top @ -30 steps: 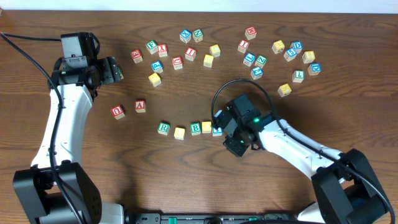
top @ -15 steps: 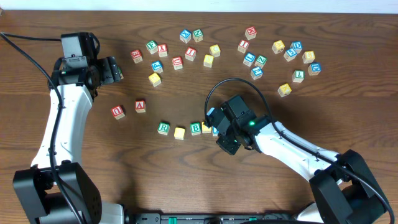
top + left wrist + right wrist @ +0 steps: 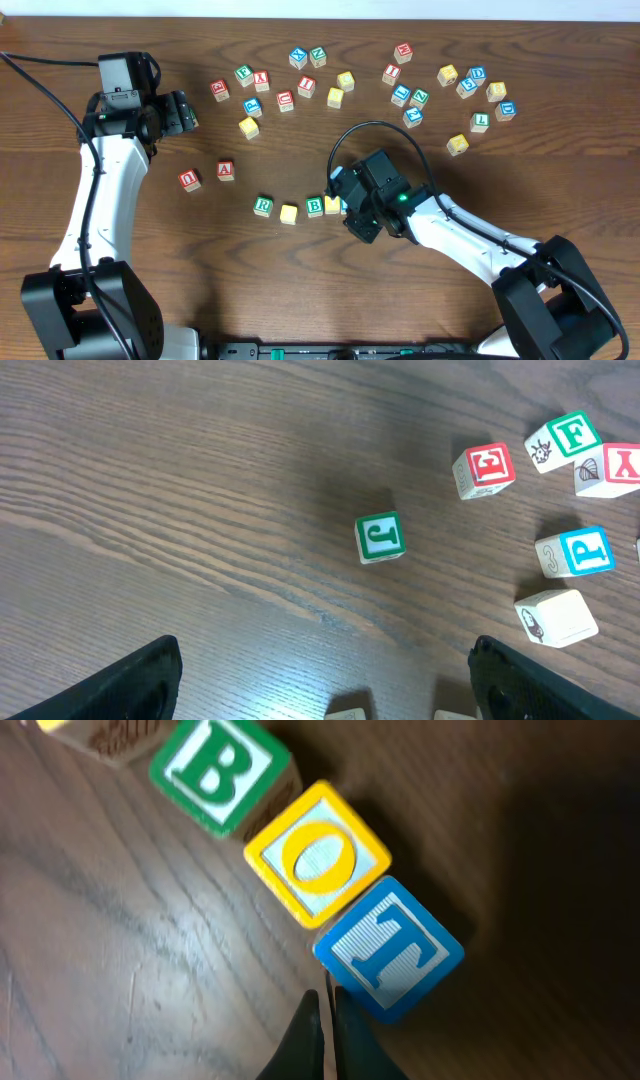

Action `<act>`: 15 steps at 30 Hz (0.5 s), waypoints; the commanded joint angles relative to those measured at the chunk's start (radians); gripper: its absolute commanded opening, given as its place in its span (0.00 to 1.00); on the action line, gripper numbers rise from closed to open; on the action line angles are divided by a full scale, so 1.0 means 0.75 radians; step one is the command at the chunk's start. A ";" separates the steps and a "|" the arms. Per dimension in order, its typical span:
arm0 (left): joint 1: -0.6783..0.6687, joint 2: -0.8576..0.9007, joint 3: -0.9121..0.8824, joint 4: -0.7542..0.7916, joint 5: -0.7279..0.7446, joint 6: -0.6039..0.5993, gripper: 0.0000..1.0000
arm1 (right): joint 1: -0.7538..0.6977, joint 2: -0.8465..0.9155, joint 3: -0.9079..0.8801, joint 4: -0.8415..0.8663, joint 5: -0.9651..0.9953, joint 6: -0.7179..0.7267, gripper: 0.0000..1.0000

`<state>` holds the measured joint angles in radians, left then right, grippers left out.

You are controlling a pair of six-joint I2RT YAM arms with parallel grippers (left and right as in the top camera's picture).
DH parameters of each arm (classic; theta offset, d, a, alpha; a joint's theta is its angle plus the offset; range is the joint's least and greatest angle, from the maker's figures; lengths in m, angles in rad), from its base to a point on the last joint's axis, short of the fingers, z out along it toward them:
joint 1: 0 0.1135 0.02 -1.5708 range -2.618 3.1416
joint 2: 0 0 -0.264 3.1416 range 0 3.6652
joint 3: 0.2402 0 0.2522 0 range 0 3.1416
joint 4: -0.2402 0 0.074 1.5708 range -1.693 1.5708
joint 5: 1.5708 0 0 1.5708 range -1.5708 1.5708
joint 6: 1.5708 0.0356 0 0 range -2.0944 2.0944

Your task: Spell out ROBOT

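Note:
A row of cubes lies at the table's front centre: green-framed R [image 3: 262, 206], a yellow cube [image 3: 289, 213], green-framed B [image 3: 314, 206], then a yellow O [image 3: 332, 204]. In the right wrist view B [image 3: 215, 770], O [image 3: 318, 852] and the blue-framed T [image 3: 388, 948] sit corner to corner in a line. My right gripper [image 3: 322, 1000] is shut with nothing in it, its tips at the T's near-left edge. From overhead the right gripper [image 3: 350, 212] covers most of the T. My left gripper [image 3: 186, 110] hangs open at the far left, with nothing between its fingers [image 3: 130, 680].
Red-framed A [image 3: 226, 169] and U [image 3: 189, 179] cubes lie left of the row. Several loose cubes are scattered across the back, with a yellow one [image 3: 248, 127] nearest. A green J cube [image 3: 380, 537] lies ahead of the left gripper. A black cable [image 3: 350, 135] loops above the right wrist.
My right arm has moved left and away from me up to the row's right end, and it now covers the T cube from overhead. The left arm has not moved.

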<state>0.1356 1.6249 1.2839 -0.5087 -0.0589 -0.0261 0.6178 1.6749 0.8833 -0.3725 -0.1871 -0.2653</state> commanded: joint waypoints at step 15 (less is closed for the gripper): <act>0.004 -0.030 -0.006 0.001 -0.013 -0.007 0.90 | 0.014 -0.062 0.015 -0.005 0.078 -0.009 0.01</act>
<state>0.1356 1.6249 1.2839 -0.5091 -0.0589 -0.0265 0.6178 1.6722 0.8833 -0.3676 -0.1688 -0.2611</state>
